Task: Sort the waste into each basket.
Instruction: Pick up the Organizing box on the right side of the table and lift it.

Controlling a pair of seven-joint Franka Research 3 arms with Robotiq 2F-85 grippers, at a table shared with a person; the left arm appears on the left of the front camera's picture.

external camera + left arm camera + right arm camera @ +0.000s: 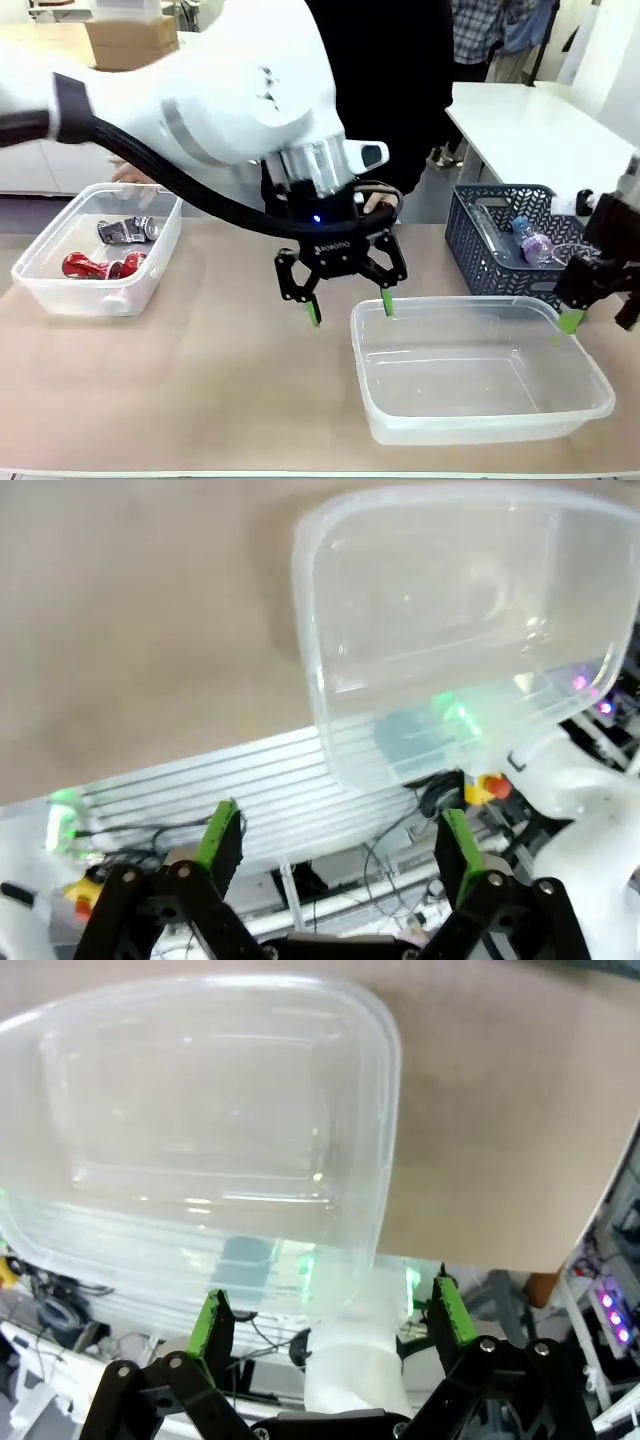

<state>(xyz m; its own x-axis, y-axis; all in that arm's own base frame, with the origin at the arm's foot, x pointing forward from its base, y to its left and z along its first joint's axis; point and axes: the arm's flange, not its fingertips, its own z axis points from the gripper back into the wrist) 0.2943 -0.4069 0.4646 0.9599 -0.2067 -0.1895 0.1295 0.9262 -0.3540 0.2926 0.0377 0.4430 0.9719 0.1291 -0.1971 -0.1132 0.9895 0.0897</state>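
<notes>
Left gripper [350,310]: jaws apart, empty, held over the far left corner of the empty tub [590,400] near the right front corner of the table [200,400]. Right gripper [332,1310]: jaws apart, empty, at that tub's right rim. Crushed cans [105,262] are kept in the second tub [40,285] at the left edge; a bottle [535,243] is seen in the dark basket [465,240].

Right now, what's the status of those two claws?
Left gripper open, empty, by corner of right tub. Right gripper open, empty. Cans in left tub; right tub empty. Nothing blocking.
</notes>
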